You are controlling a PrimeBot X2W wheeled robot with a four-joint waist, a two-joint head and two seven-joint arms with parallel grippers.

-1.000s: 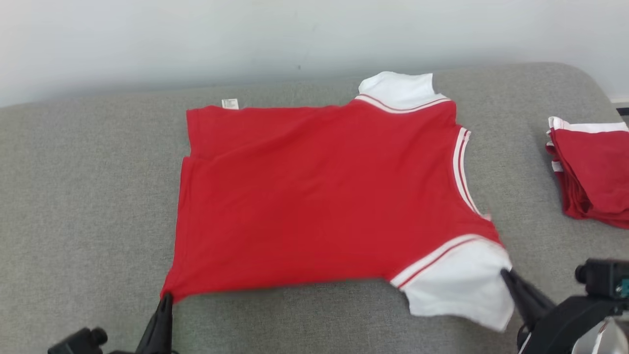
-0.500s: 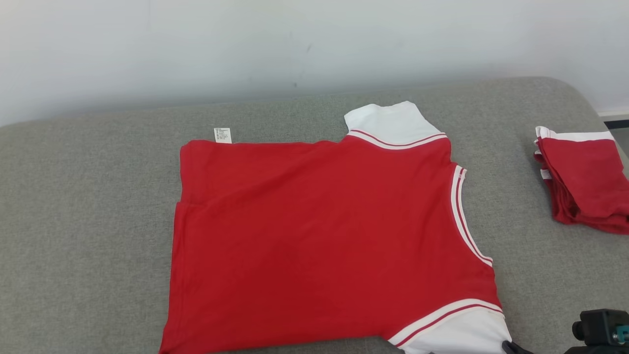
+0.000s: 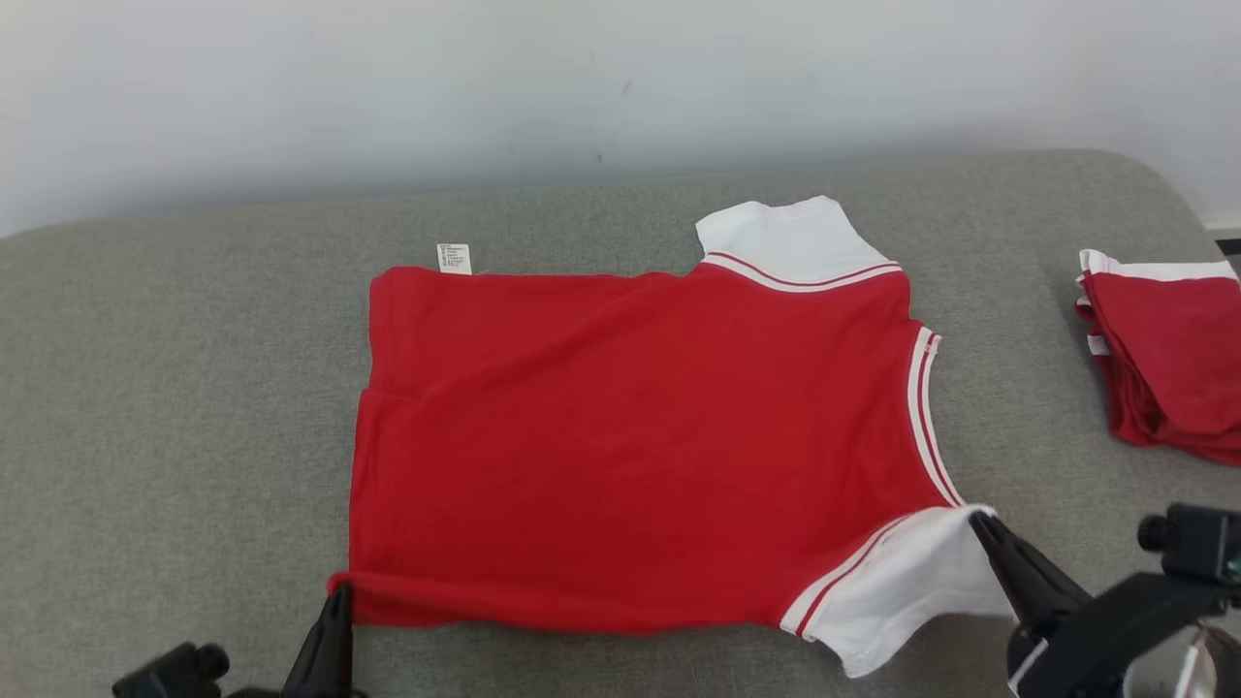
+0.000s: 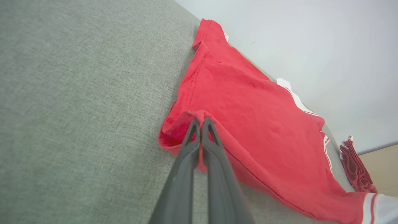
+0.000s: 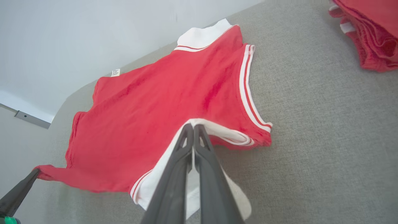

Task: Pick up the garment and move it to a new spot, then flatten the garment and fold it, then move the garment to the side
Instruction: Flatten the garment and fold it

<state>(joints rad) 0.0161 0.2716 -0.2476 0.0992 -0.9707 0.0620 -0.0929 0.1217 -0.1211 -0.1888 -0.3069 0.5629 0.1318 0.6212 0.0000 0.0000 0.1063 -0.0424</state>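
Jaws clenched: left gripper [image 3: 336, 593] and right gripper [image 3: 979, 525] pinch the red, white-sleeved knit shirt [image 3: 630, 436]. Looks flattened; fold and side-move to come.

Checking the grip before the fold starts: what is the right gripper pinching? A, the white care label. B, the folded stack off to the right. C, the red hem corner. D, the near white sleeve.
D: the right gripper is closed on the near white sleeve of the garment, while the left gripper pinches the red hem corner.
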